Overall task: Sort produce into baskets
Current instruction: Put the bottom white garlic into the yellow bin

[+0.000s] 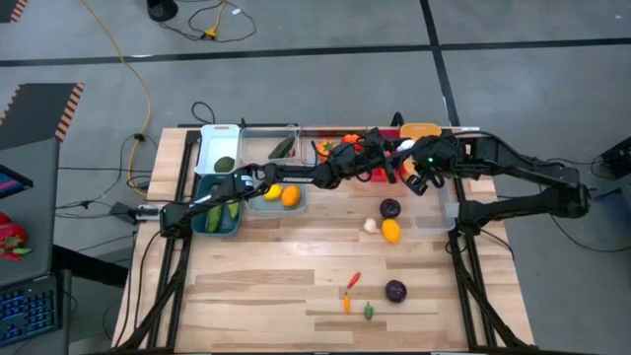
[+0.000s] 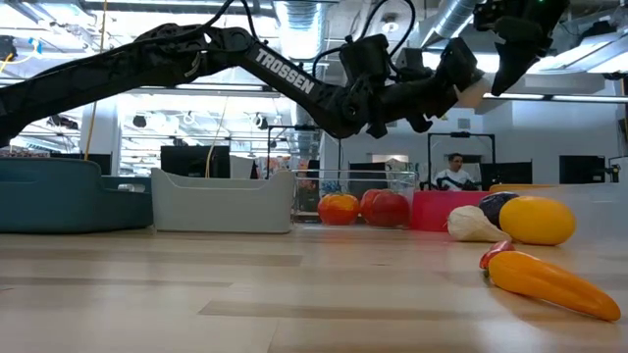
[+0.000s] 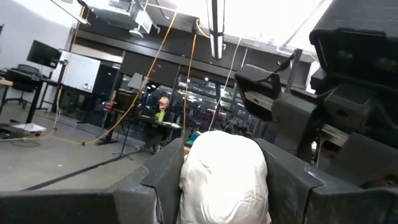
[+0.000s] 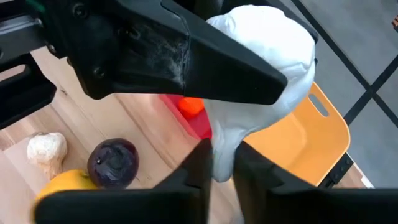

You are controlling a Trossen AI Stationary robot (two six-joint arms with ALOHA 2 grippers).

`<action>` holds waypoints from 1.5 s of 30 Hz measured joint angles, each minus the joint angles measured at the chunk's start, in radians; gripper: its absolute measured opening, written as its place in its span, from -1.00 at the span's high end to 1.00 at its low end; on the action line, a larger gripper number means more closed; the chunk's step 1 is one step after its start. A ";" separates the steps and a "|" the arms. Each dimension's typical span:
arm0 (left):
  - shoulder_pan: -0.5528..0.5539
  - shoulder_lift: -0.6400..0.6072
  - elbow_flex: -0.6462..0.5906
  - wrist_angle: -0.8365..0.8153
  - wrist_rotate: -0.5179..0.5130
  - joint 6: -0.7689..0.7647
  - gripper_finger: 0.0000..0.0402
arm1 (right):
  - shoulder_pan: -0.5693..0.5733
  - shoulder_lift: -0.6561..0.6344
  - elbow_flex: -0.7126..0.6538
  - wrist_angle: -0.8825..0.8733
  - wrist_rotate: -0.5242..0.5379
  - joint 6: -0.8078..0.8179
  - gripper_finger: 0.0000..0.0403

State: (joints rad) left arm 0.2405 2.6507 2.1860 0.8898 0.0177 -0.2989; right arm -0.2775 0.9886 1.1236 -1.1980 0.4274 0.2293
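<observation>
Passing the garlic mid-air, keep your left gripper pinching it until your right gripper, pinching its stem, holds firmly above the orange tub.

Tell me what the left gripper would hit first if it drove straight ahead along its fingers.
Most likely the right gripper. The left gripper holds a white toy garlic bulb high above the wooden table, and the right gripper's dark fingers are closing on the same bulb just ahead; depth is hard to judge.

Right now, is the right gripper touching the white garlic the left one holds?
Touching. The right wrist view shows the right gripper's fingers pinching the garlic's stem end, while the left gripper grips its bulb.
</observation>
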 joint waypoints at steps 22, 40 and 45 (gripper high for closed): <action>0.000 0.000 0.000 -0.001 0.000 -0.010 0.17 | 0.000 0.000 0.000 0.001 -0.011 -0.001 0.84; 0.021 0.000 0.000 -0.048 0.134 0.017 -0.68 | -0.019 0.000 -0.001 -0.026 0.055 0.048 0.84; 0.054 0.000 0.000 -0.092 0.244 -0.041 -0.80 | -0.097 0.000 -0.001 -0.087 0.098 0.085 0.84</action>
State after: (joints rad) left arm 0.2942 2.6508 2.1860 0.7973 0.2619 -0.3402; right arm -0.3748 0.9886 1.1229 -1.2848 0.5256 0.3145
